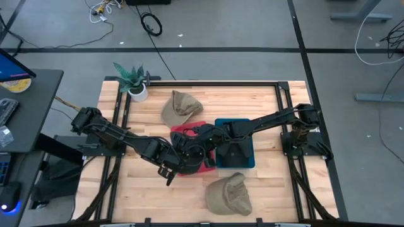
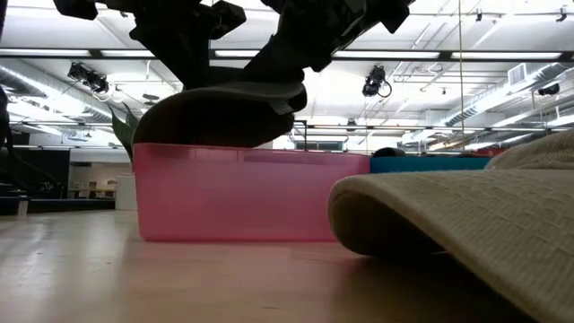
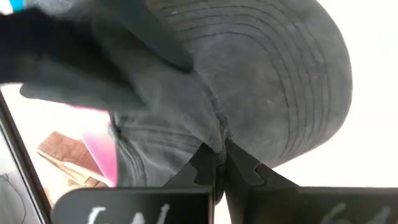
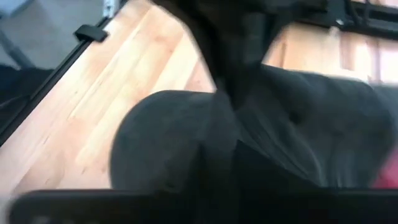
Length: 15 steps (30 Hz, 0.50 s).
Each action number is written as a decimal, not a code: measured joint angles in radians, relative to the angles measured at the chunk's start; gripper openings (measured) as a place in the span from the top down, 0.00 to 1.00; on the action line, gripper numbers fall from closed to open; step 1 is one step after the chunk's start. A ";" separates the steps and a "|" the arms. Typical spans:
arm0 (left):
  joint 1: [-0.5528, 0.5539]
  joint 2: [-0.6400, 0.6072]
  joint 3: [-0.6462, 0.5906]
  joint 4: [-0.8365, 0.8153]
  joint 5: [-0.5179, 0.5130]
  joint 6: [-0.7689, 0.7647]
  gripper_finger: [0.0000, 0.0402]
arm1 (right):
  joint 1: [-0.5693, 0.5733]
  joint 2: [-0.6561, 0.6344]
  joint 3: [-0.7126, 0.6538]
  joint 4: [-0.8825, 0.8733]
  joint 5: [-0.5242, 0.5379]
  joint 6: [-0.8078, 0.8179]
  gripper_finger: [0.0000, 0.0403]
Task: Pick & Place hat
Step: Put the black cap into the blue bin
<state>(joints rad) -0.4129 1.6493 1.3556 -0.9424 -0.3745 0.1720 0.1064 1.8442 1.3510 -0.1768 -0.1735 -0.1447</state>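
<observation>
A dark grey hat hangs over the pink bin, its underside level with the bin's rim. My left gripper is shut on it and comes in from the table's left. My right gripper reaches in from the right and is close against the same hat; that view is blurred. A tan hat lies crown up on the table near the far edge. Another tan hat lies near the front edge. My left gripper pinches the dark hat between its two fingers where the stitched brim meets the crown. The fingers slant down at it from the table's left. The hat is lifted off the table, over the pink bin, with its brim spread beyond the fingers.
A blue bin stands right beside the pink bin, on its right. A potted plant stands at the far left corner. The near tan hat fills the low view's right side. Bare wood lies at the near left.
</observation>
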 joint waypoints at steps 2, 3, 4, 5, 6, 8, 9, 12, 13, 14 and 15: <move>0.000 0.000 0.000 -0.001 -0.012 0.000 0.97 | 0.001 0.000 0.000 -0.001 -0.017 -0.043 0.86; 0.000 0.000 0.000 -0.003 -0.016 0.001 0.97 | 0.001 0.000 0.000 -0.001 -0.019 -0.065 0.91; 0.000 0.000 0.000 -0.004 -0.017 0.000 0.97 | 0.002 0.000 0.000 -0.001 -0.019 -0.086 0.95; 0.000 0.000 0.000 -0.006 -0.017 0.000 0.98 | 0.001 0.000 0.000 -0.001 -0.019 -0.106 0.97; 0.000 0.000 0.000 -0.007 -0.018 -0.001 0.98 | 0.001 0.000 0.000 -0.001 -0.019 -0.116 0.97; 0.000 0.000 0.000 -0.006 -0.019 -0.003 0.97 | 0.001 0.000 0.000 -0.001 -0.017 -0.122 0.95; 0.000 0.000 0.000 -0.006 -0.024 -0.003 0.97 | 0.001 0.000 0.000 0.000 -0.016 -0.125 0.96; 0.000 0.000 0.000 -0.005 -0.038 -0.014 0.93 | 0.001 -0.006 -0.001 -0.005 -0.011 -0.138 0.98; 0.001 -0.001 0.000 -0.004 -0.038 -0.032 0.92 | 0.001 -0.010 -0.001 -0.007 -0.010 -0.138 0.98; 0.003 -0.001 0.000 0.001 -0.040 -0.047 0.91 | 0.000 -0.017 -0.002 -0.015 -0.009 -0.138 0.98; 0.006 -0.001 0.000 0.005 -0.047 -0.065 0.90 | 0.001 -0.022 -0.002 -0.019 -0.008 -0.138 0.98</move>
<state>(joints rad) -0.4069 1.6479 1.3556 -0.9370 -0.4213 0.1070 0.1070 1.8222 1.3491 -0.1959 -0.1811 -0.2824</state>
